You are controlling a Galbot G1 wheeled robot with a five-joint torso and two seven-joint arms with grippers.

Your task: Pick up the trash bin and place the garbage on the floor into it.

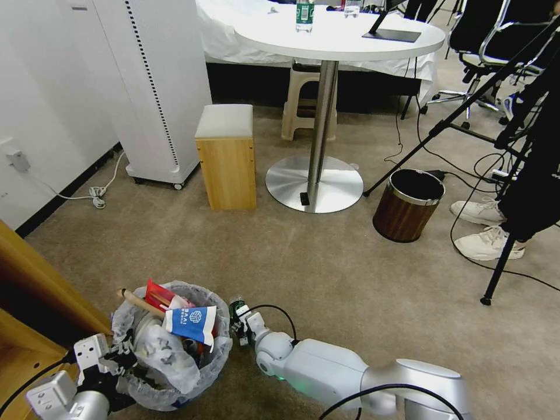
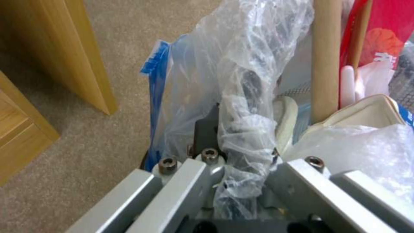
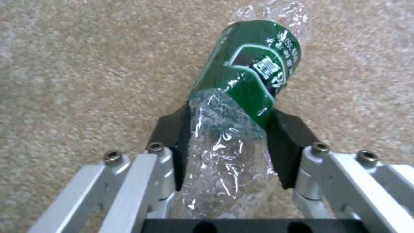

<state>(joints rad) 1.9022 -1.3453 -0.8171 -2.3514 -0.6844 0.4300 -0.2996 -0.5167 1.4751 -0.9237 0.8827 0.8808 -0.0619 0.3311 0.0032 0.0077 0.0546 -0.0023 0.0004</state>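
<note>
Crumpled clear plastic with a green label is what I have in the right gripper (image 3: 228, 142): its dark pads are pressed against both sides of a small bottle (image 3: 245, 97), low over the beige carpet (image 1: 326, 262). From the head camera that gripper sits just beside the trash bin (image 1: 169, 350), on the bin's right. The left gripper (image 2: 233, 152) is clamped on the bin's rim, with a fold of the translucent liner bag (image 2: 241, 64) bunched between its fingers, near the wooden furniture (image 1: 41, 291) at my left.

Inside the bin I can already see a wooden stick (image 1: 140, 302), a red wrapper (image 1: 158, 294), a blue-and-white bag (image 1: 192, 322) and pale slippers (image 2: 371, 113), piled close to the top. Around the bin, I see no other garbage on the carpet, so I judge the bottle to be the last piece or near it.

To do this well, I would lift the bottle clear above the rim before swinging across, since the liner puffs outward and the stick leans up on the far side. I would aim for the gap on the near right of the pile, drop low before letting go, and hold the bin steady with the left arm; a thin crushed bottle could bounce off that heap and roll out.
</note>
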